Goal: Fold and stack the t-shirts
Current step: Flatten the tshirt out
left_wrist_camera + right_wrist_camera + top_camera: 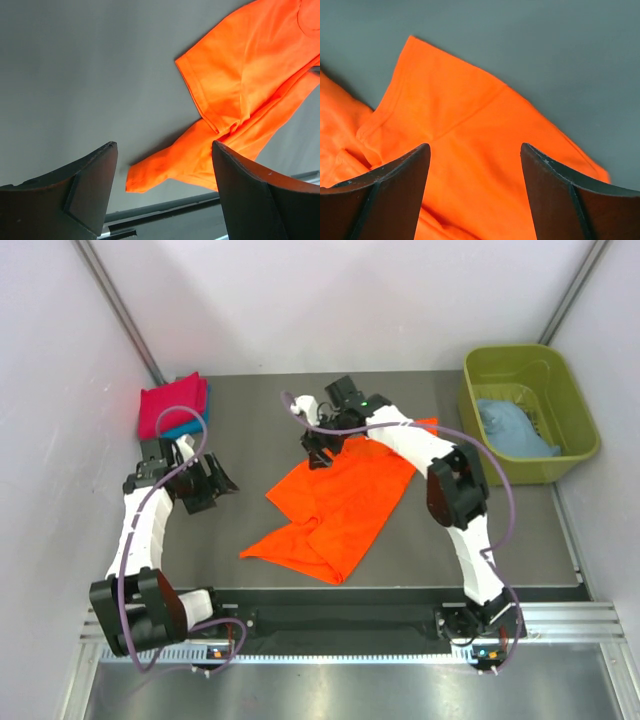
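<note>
A bright orange t-shirt (pixel 330 505) lies crumpled and partly spread in the middle of the grey table. My right gripper (pixel 320 448) hovers over its far edge, open, with orange cloth (pixel 465 130) below the fingers and nothing pinched in my right gripper (pixel 475 146). My left gripper (pixel 218 480) stands open to the left of the shirt, apart from it. Through my left gripper (pixel 164 145) a sleeve of the orange t-shirt (pixel 240 85) shows on the table beyond. A folded crimson-pink t-shirt (pixel 170 405) rests on a blue one (pixel 186 427) at the back left.
An olive-green tub (pixel 512 351) stands at the back right and holds a crumpled light blue t-shirt (pixel 515 428). White walls close in the table on three sides. The arm bases and a metal rail (pixel 340 625) run along the near edge.
</note>
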`<move>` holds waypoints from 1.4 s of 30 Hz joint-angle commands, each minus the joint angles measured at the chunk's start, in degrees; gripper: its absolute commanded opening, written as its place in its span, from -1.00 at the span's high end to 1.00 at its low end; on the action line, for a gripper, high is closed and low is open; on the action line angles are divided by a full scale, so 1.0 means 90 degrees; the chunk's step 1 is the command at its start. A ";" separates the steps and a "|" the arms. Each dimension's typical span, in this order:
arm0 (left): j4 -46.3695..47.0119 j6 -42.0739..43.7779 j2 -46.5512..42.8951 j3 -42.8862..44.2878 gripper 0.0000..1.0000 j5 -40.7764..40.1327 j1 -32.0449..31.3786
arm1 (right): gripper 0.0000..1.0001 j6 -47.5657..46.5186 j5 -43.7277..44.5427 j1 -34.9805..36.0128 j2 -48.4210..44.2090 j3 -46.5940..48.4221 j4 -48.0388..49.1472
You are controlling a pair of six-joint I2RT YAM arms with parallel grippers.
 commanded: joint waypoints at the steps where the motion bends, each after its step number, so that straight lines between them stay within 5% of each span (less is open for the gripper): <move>1: -0.0046 -0.0142 0.0148 -0.0135 -0.60 0.0313 -0.0003 | -0.46 -0.0304 -0.0283 0.0311 0.0420 0.0752 -0.0551; 16: 0.0217 -0.0524 0.0754 -0.0243 -0.56 0.0353 -0.0306 | -0.43 -0.0529 -0.1122 0.0810 0.1368 0.1710 -0.0962; 24: 0.0140 -0.0455 0.0793 -0.0272 -0.54 0.0246 -0.0345 | -0.36 0.0466 -0.1709 0.1152 0.1661 0.1710 -0.0220; 42: 0.0032 -0.0944 0.1292 -0.0272 -0.50 0.0168 -0.1263 | -0.31 0.0750 -0.0001 0.1445 0.2432 0.1817 -0.0180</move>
